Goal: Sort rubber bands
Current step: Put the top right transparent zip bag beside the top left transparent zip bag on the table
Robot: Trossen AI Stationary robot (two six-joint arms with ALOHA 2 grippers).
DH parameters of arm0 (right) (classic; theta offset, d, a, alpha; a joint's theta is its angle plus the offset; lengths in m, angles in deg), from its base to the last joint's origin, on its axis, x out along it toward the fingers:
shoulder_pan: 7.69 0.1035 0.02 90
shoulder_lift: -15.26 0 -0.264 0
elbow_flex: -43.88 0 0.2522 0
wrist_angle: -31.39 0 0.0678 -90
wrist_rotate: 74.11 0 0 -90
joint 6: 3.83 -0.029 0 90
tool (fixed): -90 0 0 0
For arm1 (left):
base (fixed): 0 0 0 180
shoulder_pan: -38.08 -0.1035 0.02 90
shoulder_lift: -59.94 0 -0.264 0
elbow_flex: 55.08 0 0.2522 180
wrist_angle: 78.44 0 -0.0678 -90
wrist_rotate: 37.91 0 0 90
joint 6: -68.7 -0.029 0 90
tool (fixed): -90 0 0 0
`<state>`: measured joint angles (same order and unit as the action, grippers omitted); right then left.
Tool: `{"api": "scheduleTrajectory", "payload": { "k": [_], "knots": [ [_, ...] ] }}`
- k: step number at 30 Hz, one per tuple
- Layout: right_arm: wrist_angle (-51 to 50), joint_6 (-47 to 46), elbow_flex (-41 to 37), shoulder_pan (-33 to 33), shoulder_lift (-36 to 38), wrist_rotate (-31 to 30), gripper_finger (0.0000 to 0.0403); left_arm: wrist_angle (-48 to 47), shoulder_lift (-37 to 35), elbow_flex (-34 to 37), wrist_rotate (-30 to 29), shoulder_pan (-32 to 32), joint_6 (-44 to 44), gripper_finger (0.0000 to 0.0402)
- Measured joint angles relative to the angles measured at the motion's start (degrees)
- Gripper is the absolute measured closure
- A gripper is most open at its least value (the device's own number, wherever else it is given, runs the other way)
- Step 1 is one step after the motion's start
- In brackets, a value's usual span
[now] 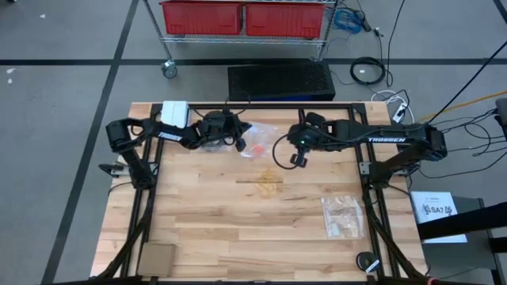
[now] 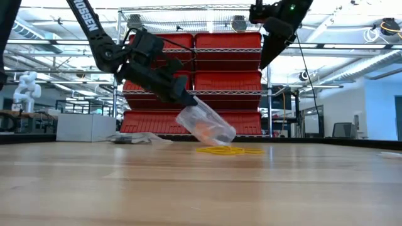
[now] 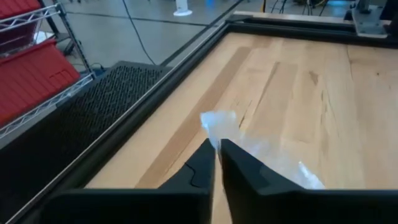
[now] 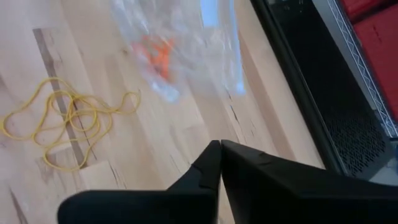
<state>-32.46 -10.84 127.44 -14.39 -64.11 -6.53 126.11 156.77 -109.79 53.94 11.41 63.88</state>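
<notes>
A clear plastic zip bag (image 2: 210, 127) with orange rubber bands (image 2: 204, 133) inside hangs tilted from my left gripper (image 2: 187, 100), which is shut on it near the table's far edge. In the high view this bag (image 1: 255, 149) shows right of the left gripper (image 1: 239, 143). A loose tangle of yellow rubber bands (image 1: 269, 180) lies on the wood just nearer, also seen as yellow rubber bands (image 4: 62, 121) in the right wrist view. My right gripper (image 1: 296, 159) is shut, holds nothing, and hovers high above the table (image 2: 276, 34), right of the bag. My left gripper pinches the clear bag's upper edge (image 3: 217, 124) between its two fingertips (image 3: 205, 155), slanting down from the table's left. The bag hangs tilted below the fingers with the orange bands gathered low inside; its lower end (image 2: 223, 139) is at or just above the table top.
A second clear bag with pale bands (image 1: 344, 215) lies toward the near right. Another crumpled clear bag (image 2: 135, 139) rests far left under the left arm. A white box (image 1: 174, 113), a brown square (image 1: 156, 257) and a black round thing (image 1: 367, 261) sit at the table's edges.
</notes>
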Motion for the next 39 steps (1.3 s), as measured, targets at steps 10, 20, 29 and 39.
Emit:
{"api": "scheduleTrajectory", "payload": {
  "k": [10, 20, 29, 39],
  "knots": [
    [3.8, -0.5, -0.4, -0.1, -3.3, 0.3, 0.0402, -0.2, -0.7, -0.9, 0.0, -0.7, 0.0, 0.0257],
    [15.7, -0.9, -15.6, -2.7, -3.3, 7.5, 0.0403, -18.5, -11.8, -1.7, -0.9, -3.0, -5.4, 0.0227],
    [40.3, -3.6, -23.3, -3.2, -5.0, 8.8, 0.0403, -27.1, -12.5, -1.7, 2.4, 0.1, -6.2, 0.0298],
    [56.6, -0.9, -22.5, -10.3, -18.3, 13.7, 0.0403, -24.7, -16.0, 1.3, -3.6, 2.0, -4.7, 0.0393]
  ]
}}
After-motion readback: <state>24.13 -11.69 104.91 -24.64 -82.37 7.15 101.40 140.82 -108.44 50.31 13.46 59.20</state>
